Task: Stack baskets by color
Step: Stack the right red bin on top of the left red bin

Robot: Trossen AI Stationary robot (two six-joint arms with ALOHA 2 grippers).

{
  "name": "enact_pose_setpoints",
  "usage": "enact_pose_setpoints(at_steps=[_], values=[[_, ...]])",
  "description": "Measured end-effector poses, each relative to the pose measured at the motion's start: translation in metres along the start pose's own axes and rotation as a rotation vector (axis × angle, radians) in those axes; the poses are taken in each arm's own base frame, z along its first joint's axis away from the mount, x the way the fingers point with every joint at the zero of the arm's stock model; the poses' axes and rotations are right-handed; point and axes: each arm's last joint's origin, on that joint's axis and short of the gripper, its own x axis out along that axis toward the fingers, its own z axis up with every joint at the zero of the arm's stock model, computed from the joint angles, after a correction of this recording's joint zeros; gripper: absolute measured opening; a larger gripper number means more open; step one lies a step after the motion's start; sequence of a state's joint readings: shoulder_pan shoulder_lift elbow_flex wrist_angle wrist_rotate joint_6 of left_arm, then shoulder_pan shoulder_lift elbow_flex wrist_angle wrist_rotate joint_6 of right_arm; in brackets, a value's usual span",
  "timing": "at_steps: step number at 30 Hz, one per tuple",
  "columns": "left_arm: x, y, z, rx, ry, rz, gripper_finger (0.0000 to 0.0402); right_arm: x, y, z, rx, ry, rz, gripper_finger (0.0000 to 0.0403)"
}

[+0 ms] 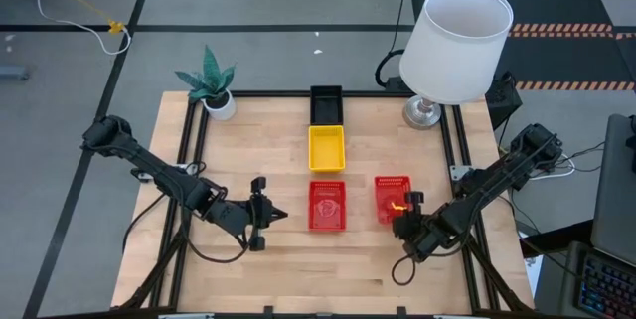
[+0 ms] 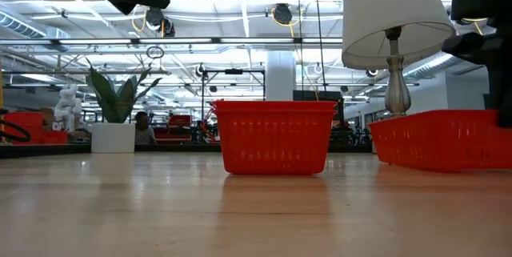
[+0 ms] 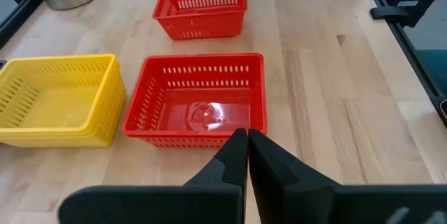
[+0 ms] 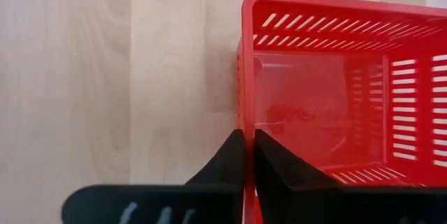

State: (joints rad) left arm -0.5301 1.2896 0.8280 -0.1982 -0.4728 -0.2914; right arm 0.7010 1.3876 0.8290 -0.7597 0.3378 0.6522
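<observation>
Right gripper (image 1: 402,205) is pinching the near wall of the right red basket (image 1: 391,198), fingers pressed together on the thin rim; this basket is sitting a little right of the table's centre, about midway between front and back. Left gripper (image 1: 270,216) is hanging about midway between the front and back edges, left of centre, fingers pressed together on nothing, pointing at the centre red basket (image 1: 327,205).

Progress looks late-stage: black basket stack (image 1: 325,104) is sitting at the middle of the back edge, yellow stack (image 1: 326,147) just in front of it, both apparently done, though layer counts cannot be told from above. Yellow is showing doubled rims in the left wrist view. Red is what's left: the pinched basket likely needs lifting onto the centre red one.

Baskets are shallow rectangular plastic, slotted mesh walls, smooth glossy floors, rounded rims. Table (image 1: 248,274) is pale wood planks in a black frame. White lampshade (image 1: 455,41) and potted plant (image 1: 211,82) are standing at the back corners.
</observation>
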Motion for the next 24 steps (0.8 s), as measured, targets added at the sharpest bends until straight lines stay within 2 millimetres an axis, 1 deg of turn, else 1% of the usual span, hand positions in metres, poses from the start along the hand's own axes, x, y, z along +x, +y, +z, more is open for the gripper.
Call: enact_pose_setpoints(at_steps=[10,24], values=[[0.0,0.0,0.0,-0.005,0.0,0.0,0.0017,-0.018,0.005,0.021,0.006,-0.07,0.042,0.0006],[0.0,0.0,-0.001,-0.007,0.008,0.002,0.0017,-0.056,0.008,0.054,0.073,-0.235,0.038,0.0005]])
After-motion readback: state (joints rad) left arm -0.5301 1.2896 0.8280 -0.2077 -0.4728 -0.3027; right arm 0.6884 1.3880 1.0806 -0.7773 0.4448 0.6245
